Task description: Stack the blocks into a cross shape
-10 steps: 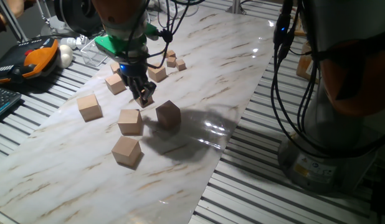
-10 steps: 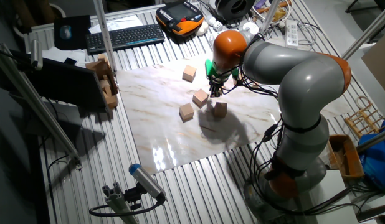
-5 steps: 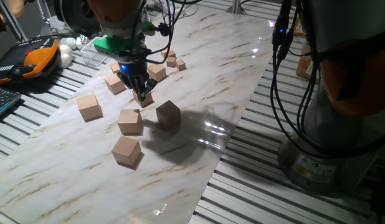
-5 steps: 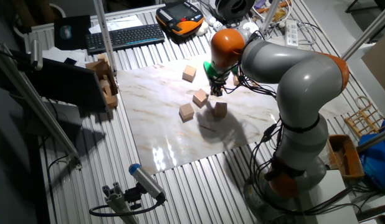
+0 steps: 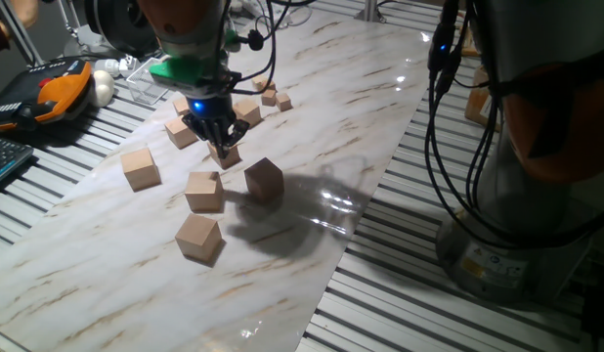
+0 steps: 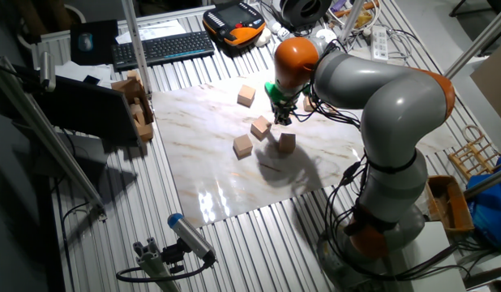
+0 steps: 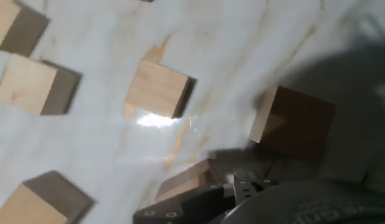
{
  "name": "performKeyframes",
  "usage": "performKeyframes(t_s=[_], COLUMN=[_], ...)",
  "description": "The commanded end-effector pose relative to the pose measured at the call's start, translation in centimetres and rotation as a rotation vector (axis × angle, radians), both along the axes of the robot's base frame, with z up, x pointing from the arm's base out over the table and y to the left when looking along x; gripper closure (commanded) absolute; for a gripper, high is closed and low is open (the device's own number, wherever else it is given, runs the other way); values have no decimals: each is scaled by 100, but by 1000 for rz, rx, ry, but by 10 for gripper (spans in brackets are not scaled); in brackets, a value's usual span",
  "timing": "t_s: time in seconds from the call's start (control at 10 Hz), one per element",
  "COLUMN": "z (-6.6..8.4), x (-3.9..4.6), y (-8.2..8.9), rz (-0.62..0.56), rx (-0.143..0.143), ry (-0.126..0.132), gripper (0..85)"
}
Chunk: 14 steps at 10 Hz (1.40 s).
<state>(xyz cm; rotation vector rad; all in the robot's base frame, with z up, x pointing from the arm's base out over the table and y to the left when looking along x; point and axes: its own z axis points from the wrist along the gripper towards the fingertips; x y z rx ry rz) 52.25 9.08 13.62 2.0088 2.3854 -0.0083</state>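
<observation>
On the marble-patterned sheet (image 5: 312, 117) covering the ribbed metal bench (image 5: 400, 293), with a keyboard (image 6: 163, 47) beyond its far edge, several plain tan blocks lay loose and unstacked, among them one (image 5: 141, 167) off to the side, two (image 5: 204, 191) (image 5: 198, 238) near each other, and one (image 5: 264, 180) tilted beside them. Smaller cubes (image 5: 247, 114) sat behind the arm. The end effector (image 5: 222, 147) hung low over a small cube; I cannot tell whether its fingers were apart.

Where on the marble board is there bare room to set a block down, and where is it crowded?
Bare: the marble board from the large cubes to its far right edge, and its near corner. Crowded: around the gripper, with cubes left, in front and smaller cubes behind.
</observation>
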Motion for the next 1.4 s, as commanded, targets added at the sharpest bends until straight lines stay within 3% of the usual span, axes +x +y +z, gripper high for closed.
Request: performKeyframes(t_s=[0.0,0.2,0.4,0.6,0.8,0.9,1.0,1.1,1.3], z=[0,10,37,65,127,127,130,145,166], x=[0,-5,-15,-36,-19,-20,-24,-42,-47], y=[0,0,-11,-25,-110,-127,-126,-144,-178], rz=[509,548,611,675,778,814,851,890,937], rx=[-1,9,-17,-25,-13,8,10,-6,23], ry=[0,1,-7,-10,-8,-13,-18,-20,-22], gripper=[850,850,850,850,850,850,850,850,850])
